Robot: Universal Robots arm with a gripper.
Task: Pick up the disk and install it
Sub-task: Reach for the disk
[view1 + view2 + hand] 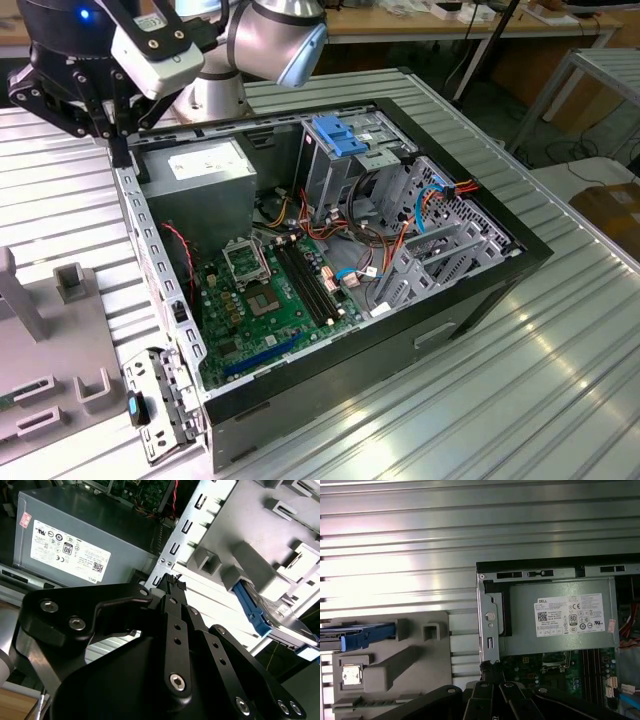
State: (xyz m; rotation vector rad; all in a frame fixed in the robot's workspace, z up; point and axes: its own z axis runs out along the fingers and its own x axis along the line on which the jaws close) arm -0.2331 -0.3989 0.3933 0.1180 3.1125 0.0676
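Blue-railed disk (367,632) lies partly cut off on the grey fixture (420,665).

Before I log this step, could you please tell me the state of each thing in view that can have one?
Gripper: shut, empty, close to the case's rim by the power supply.
Disk: resting in the grey fixture, outside the case, not gripped.
Computer case: lying on its side, open, with its inside exposed.
Power supply: mounted inside the case.
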